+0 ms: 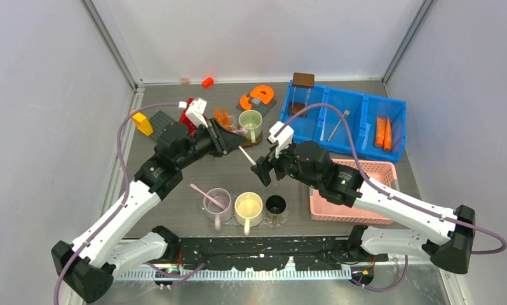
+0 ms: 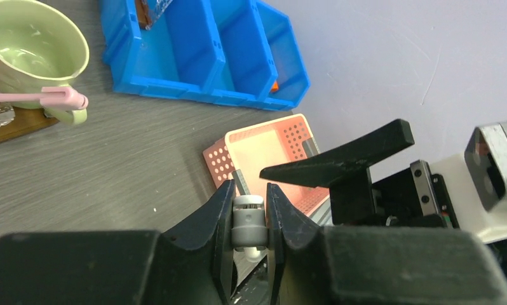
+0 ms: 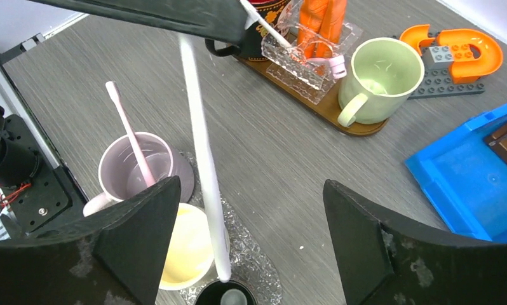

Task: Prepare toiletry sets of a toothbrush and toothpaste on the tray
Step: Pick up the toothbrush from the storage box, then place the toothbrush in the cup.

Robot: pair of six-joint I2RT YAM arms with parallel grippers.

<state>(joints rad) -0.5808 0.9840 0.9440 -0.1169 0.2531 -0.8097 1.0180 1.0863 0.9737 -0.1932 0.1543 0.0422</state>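
My left gripper (image 1: 233,141) is shut on the head end of a white toothbrush (image 1: 246,155); in the left wrist view the grey-white head (image 2: 249,219) is pinched between the jaws. The stick (image 3: 203,146) slants down between the fingers of my right gripper (image 3: 251,184), which stand wide apart and do not touch it. Its lower end hangs high over the table, behind a black cup (image 3: 229,295). On the brown tray (image 3: 321,108) stand a clear holder with orange toothpaste (image 3: 321,25) tubes and a green mug (image 3: 381,76). A pink toothbrush (image 3: 127,136) leans in the lilac mug.
A yellow mug (image 1: 249,208) sits between the lilac mug (image 1: 217,204) and the black cup. A pink basket (image 1: 365,184) lies under my right arm. Blue bins (image 1: 359,117) at the back right hold more orange tubes (image 1: 383,133). An orange C-shaped block (image 1: 258,96) lies behind the tray.
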